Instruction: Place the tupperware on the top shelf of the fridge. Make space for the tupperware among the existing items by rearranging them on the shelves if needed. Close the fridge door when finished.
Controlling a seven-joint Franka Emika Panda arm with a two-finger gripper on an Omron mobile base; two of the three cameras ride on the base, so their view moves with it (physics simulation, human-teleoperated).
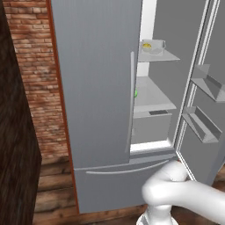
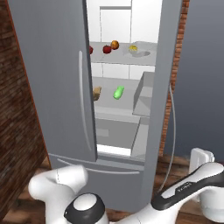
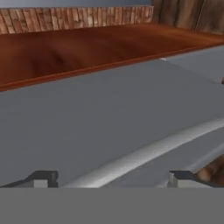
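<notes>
One fridge door open; tupperware near shelf edge.

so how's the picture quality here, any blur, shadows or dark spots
Left base view: the tupperware is small and soft-edged, and the dark panel at left is smeary. Right base view: flat even light, with faint shadows under the top shelf. Hand view: coarse and blurry, the fridge handle smeared, the fingers dim.

- The white arm bends low, reaching out beside the fridge.
- The gripper faces the fridge's grey panel, jaws spread wide, holding nothing.
</notes>
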